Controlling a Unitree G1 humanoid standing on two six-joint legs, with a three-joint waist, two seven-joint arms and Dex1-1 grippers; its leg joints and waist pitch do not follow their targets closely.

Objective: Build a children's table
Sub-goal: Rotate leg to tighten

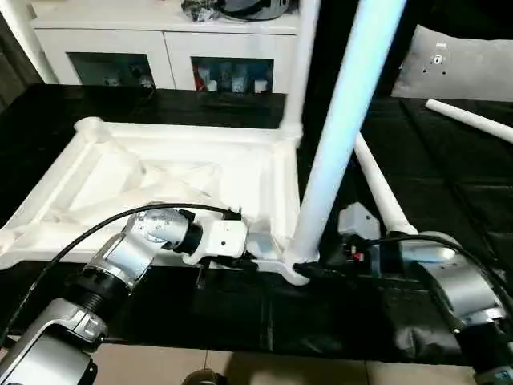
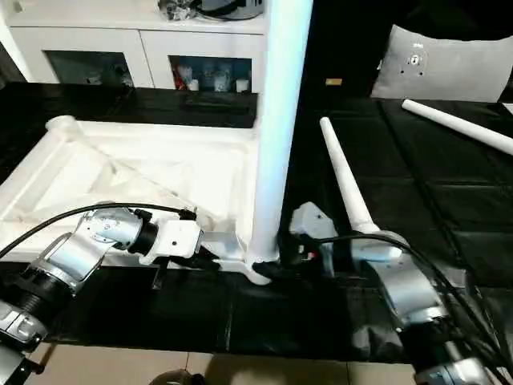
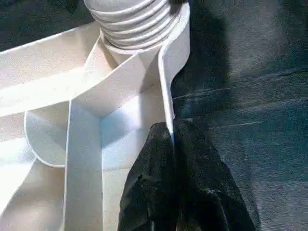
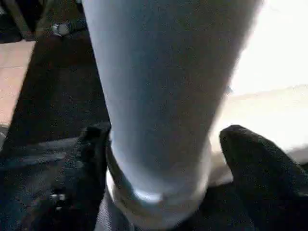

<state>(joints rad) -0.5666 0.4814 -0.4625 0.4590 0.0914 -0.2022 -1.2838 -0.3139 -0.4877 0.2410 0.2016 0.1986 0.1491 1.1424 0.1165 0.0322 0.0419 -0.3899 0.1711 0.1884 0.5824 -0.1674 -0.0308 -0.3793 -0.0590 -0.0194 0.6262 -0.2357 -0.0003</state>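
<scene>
Black bench (image 2: 417, 184), surface dark and faintly sectioned. Upside-down white top (image 1: 160, 180) flat on its left part, ribbed underside up, near corner close to the front edge. Two loose white legs lying on the bare right part: one (image 2: 345, 180) just beside the top, pointing away; another (image 2: 461, 126) farther right, near the back, angled. Grey pillow (image 2: 445, 68) at the far right edge. Beige floor (image 1: 264, 370) below the front edge.

White ribbed table top (image 1: 240, 172), white legs (image 1: 341, 128), black mat (image 1: 449, 168)
</scene>
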